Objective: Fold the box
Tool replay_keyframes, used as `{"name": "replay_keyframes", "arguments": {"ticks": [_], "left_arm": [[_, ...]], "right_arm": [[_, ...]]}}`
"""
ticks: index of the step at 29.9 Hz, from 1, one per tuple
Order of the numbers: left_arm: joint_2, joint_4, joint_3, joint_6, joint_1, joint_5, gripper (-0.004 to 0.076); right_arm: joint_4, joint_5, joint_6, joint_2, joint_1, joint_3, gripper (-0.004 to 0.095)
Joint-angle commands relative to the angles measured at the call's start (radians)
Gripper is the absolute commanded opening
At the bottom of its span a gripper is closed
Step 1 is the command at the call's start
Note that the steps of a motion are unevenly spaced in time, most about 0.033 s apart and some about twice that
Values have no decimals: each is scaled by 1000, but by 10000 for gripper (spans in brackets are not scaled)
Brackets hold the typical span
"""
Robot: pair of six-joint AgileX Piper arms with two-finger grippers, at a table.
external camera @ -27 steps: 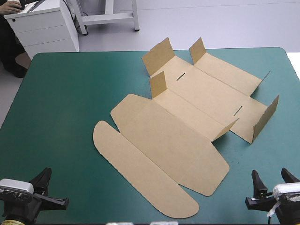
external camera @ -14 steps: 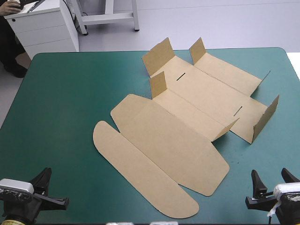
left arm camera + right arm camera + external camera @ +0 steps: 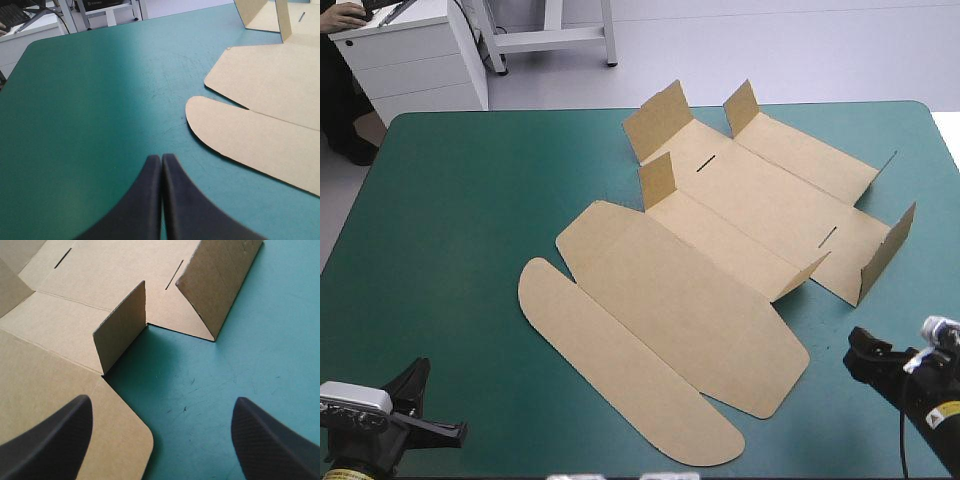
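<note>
The brown box (image 3: pixel 720 260) lies as a flat cut sheet across the middle of the table. Its long rounded lid flap (image 3: pixel 620 370) points toward the near edge, and several small flaps stand up at the far right end. My right gripper (image 3: pixel 865 352) is open just off the sheet's near right side. In the right wrist view it (image 3: pixel 161 402) faces a raised flap (image 3: pixel 122 325) and a slanted end wall (image 3: pixel 220 285), with nothing between its fingers. My left gripper (image 3: pixel 430 410) hovers shut over the near left corner. In its own view it (image 3: pixel 161 157) sits short of the rounded flap (image 3: pixel 250 135).
The teal-green cover (image 3: pixel 450 220) shows bare to the left of the box, and a narrower strip (image 3: pixel 920 200) shows along the right edge. A white cabinet (image 3: pixel 410 50) stands on the floor beyond the far left corner.
My right gripper has moved from the table's near edge forward toward the box's near right side. The left gripper and the box have stayed where they were.
</note>
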Motion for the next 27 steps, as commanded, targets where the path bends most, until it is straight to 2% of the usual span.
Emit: {"name": "replay_keyframes", "arguments": {"ticks": [1, 6, 16, 26, 27], "left_arm": [[16, -16, -19, -2, -8, -75, -10], [16, -16, -19, -2, -8, -75, -10], [16, -16, -19, -2, -8, -75, -10], [16, -16, -19, -2, -8, -75, -10], [16, -16, -19, -2, -8, -75, -10]], "right_arm": [[2, -75, 98, 173, -5, -125, 714], [27, -52, 178, 418, -5, -272, 714], [289, 15, 181, 817, -5, -480, 714], [317, 8, 196, 1023, -5, -489, 712], [322, 8, 194, 1032, -5, -489, 690]]}}
